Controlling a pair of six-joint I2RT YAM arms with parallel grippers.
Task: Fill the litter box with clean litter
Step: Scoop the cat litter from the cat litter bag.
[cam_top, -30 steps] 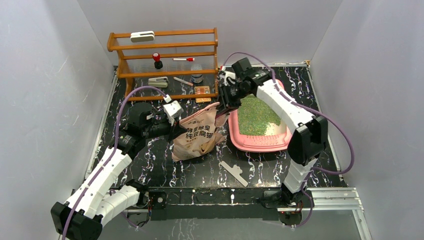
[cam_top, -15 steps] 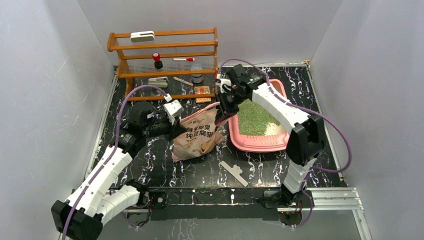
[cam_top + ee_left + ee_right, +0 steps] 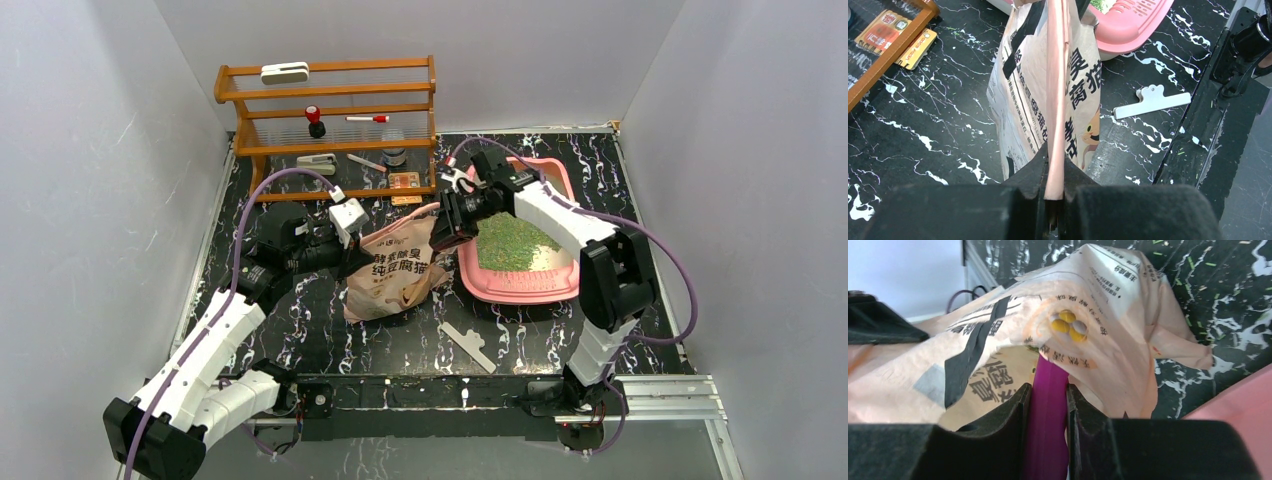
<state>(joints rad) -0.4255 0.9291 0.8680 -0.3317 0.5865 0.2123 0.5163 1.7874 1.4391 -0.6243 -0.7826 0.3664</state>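
Observation:
The pink litter box (image 3: 520, 290) lies right of centre with a layer of green litter (image 3: 512, 243) inside; its rim shows in the left wrist view (image 3: 1128, 25). The beige cat-printed bag (image 3: 392, 268) stands left of it. My left gripper (image 3: 352, 255) is shut on the bag's edge (image 3: 1055, 100). My right gripper (image 3: 442, 232) is shut on the purple scoop (image 3: 1047, 415), whose front end is hidden inside the bag's mouth (image 3: 1068, 325).
A wooden shelf rack (image 3: 330, 125) with small items stands at the back left. A white clip (image 3: 468, 346) lies on the black marbled table near the front edge; it also shows in the left wrist view (image 3: 1150, 101). Green grains are scattered beside the box.
My right gripper has come down a little at the bag's mouth, pushing the purple scoop deeper into the bag. The left arm and the bag have stayed put.

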